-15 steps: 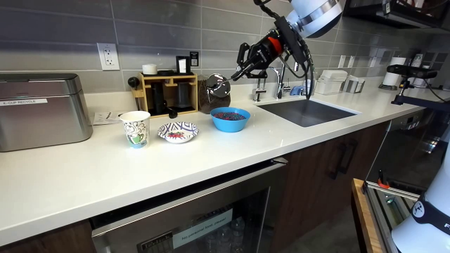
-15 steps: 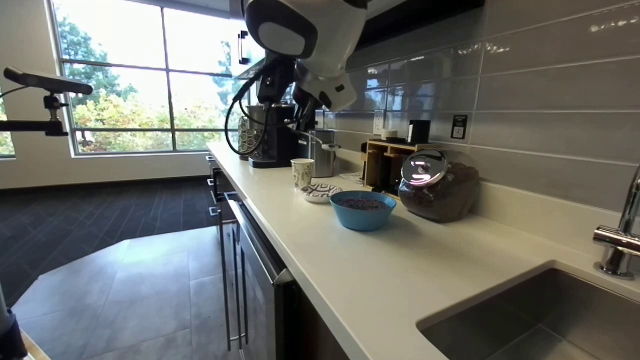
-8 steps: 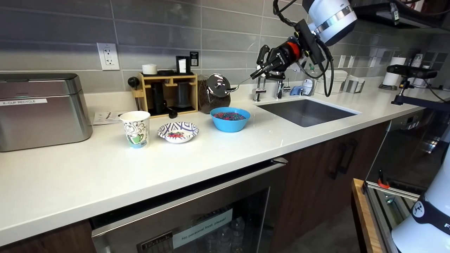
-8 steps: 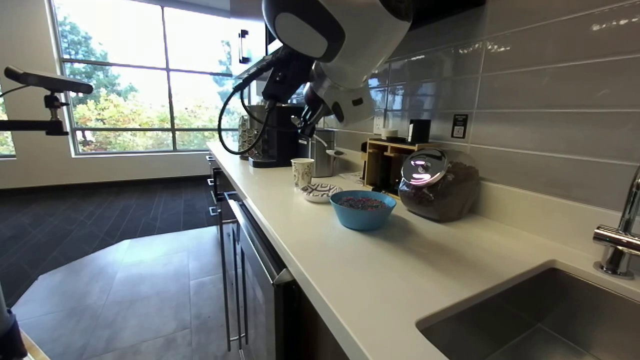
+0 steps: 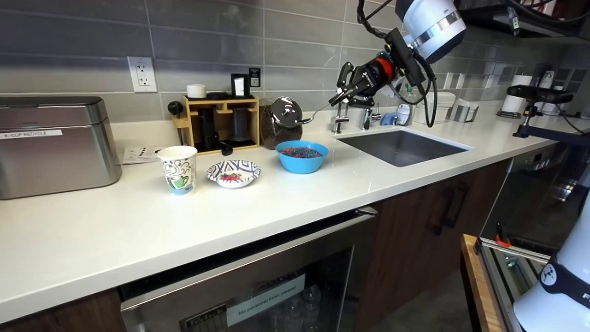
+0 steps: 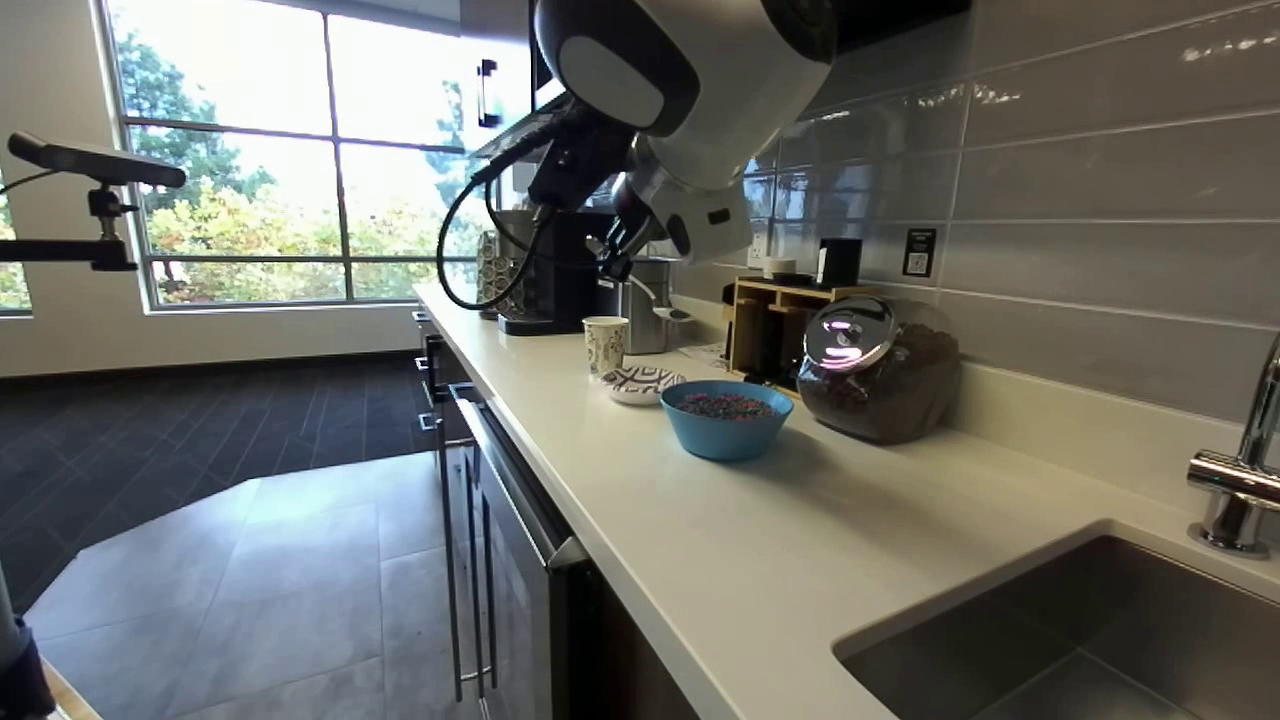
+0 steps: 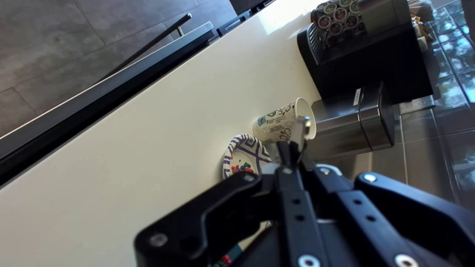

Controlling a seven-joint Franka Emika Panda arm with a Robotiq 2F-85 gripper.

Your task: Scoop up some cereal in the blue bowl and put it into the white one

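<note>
The gripper [image 5: 335, 97] has its fingers pressed together, with hardly any gap, on the thin handle of a spoon [image 5: 305, 121]. I think the handle is chosen so that the scooping end reaches out in front and the fingers need not enter the cereal. The spoon slopes down in the air, apart from both bowls; whether something lies on it, I cannot tell. Lower, on the counter [image 5: 198, 221], the blue bowl [image 5: 302, 165] stands upright with plenty of coloured cereal [image 5: 299, 152]. Near it stands the white bowl [image 5: 250, 172] with dark pattern; a little cereal lies at its bottom, so one portion seems already delivered. Probably the bowls are neighbours to make the carrying short. Farther out, a paper cup [image 5: 179, 173] is just beside the white bowl.
</note>
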